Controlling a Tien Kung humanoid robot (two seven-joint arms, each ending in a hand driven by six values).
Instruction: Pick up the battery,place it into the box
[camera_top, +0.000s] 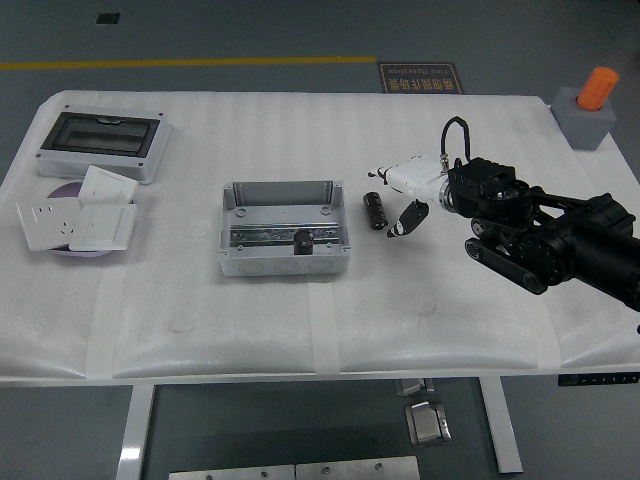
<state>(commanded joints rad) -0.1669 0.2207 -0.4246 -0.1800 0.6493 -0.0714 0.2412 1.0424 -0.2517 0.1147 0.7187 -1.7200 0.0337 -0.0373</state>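
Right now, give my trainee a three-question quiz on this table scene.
1. True or false: the battery already lies inside the grey box.
2. Which is nearest the battery? A) the orange cylinder B) the right hand C) the white socket plates
3. Fill in: the battery lies on the table, to the ____ of the grey box in the picture.

Key: 1 false; 2 B; 3 right.

light: even, bright, from overhead — no hard glare | shadows: soft and short, under the open grey metal box (285, 231) and the black right robot hand (398, 205) | white padded surface (300, 320): slightly washed out | focus: sharp throughout — mild softness toward the corners
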